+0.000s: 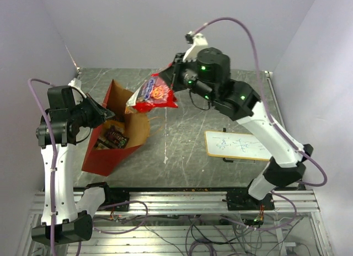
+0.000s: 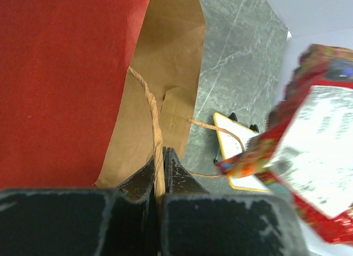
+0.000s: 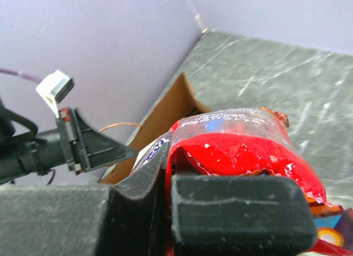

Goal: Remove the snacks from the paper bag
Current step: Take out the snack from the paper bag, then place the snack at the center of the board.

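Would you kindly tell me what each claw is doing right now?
Left claw: closed on the bag handle.
Right claw: closed on the red snack bag.

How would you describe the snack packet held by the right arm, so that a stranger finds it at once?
Find the tall red paper bag lying open on the left of the grey table. Above its mouth the right tool grips a large flat red packet in the air. Unlike the small dark packets inside the bag, it is big, bright red and white-labelled.
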`<state>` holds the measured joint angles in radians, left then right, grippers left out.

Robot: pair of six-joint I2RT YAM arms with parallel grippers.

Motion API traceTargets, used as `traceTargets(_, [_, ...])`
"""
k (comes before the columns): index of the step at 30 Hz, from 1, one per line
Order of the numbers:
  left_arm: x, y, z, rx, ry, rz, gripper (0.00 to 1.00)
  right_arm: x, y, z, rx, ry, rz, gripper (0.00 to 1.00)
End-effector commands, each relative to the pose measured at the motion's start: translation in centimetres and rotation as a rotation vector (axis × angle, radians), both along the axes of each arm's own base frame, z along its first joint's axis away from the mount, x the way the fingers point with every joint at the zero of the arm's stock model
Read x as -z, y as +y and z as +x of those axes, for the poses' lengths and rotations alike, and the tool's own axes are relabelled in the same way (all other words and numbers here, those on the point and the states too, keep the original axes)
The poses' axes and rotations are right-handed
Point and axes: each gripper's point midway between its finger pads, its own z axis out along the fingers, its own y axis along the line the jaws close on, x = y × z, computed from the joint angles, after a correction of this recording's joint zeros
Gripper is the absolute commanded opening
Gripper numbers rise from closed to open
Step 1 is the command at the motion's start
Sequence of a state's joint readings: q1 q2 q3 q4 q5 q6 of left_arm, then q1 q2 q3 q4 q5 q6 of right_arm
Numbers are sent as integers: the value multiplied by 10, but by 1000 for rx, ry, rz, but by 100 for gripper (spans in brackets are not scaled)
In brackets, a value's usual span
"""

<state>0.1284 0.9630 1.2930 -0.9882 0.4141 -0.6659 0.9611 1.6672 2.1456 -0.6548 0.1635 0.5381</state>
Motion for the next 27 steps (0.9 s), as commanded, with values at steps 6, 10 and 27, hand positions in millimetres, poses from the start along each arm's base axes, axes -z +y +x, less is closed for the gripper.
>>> traceTargets(6, [-24, 3, 3, -13, -64, 11, 7, -49, -107, 53, 391, -243, -24, 0])
traceTargets(10, [-24, 1, 6, -3, -60, 2, 7, -15, -132, 86, 458, -200, -93, 0])
traceTargets(27, [-22, 10, 13, -24, -26, 48, 7, 130, -91, 190, 323, -10, -179, 0])
